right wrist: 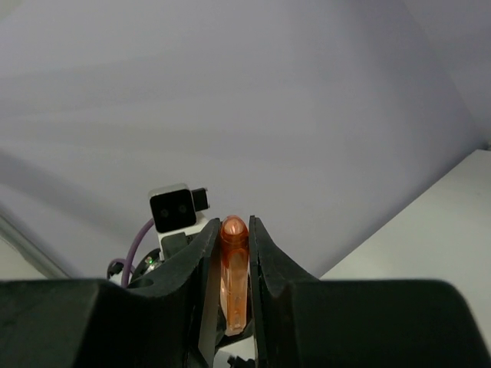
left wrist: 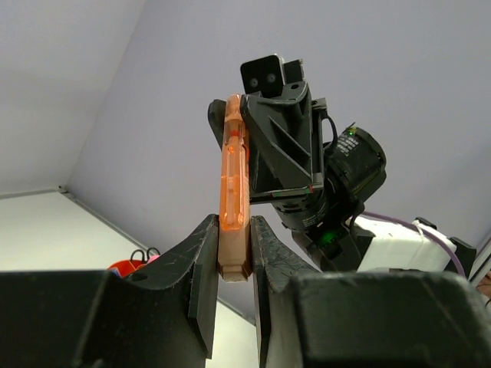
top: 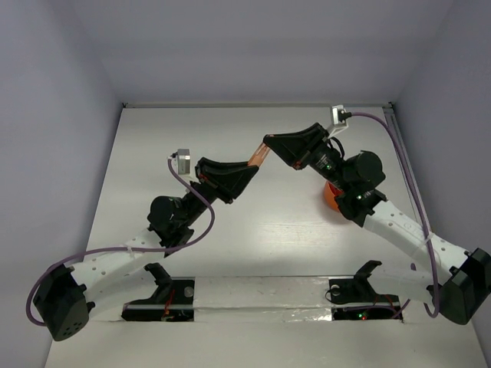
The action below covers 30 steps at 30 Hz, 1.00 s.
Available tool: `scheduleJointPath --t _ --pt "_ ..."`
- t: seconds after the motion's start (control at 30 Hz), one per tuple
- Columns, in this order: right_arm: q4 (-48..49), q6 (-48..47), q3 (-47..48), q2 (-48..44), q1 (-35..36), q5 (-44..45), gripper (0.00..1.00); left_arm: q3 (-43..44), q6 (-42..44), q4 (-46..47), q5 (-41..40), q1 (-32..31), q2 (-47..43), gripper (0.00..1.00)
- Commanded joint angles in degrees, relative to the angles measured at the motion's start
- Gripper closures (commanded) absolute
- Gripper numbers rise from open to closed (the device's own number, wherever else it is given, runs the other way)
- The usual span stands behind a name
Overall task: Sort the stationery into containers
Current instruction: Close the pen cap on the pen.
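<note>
Black fingers of the left hand (left wrist: 232,228) pinch the pale end of 1 translucent orange stick (left wrist: 232,172). The right hand (right wrist: 232,227) pinches its other end, so the stick bridges the 2 hands above the table (top: 146,161). An orange-red bowl (top: 330,197) sits on the table, partly hidden behind the right arm.

Left gripper (top: 252,170) and right gripper (top: 268,143) both clamped on one orange stick (top: 259,156): linked arms bar mid-table, no pass between. Orange-red bowl (top: 327,198) tucked under right wrist, top access blocked. Free room: far table (top: 192,126), left and back. Side walls (top: 54,153) hem both elbows.
</note>
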Motion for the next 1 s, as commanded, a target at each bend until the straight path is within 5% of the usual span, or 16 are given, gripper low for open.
scheduleJointPath --t 0.0,0.6,0.67,0.97 --pt "-2.6 -0.2 -2.2 2.0 0.7 -5.7 1.00 1.2 0.9 14.1 1.2 0.1 -2.3 1.00" --pt "-9.8 -7.2 -9.0 -0.1 4.7 -3.5 1.00 8.0 1.3 12.0 -0.1 0.1 1.6 1.00" --pt "-8.5 -6.8 -11.5 -1.9 4.7 -2.3 1.00 11.1 3.0 6.5 0.2 0.6 2.4 1.00" --pt "-23.4 -13.1 -10.7 -4.5 4.7 -3.1 1.00 15.8 5.3 3.5 2.0 0.6 5.8 1.00"
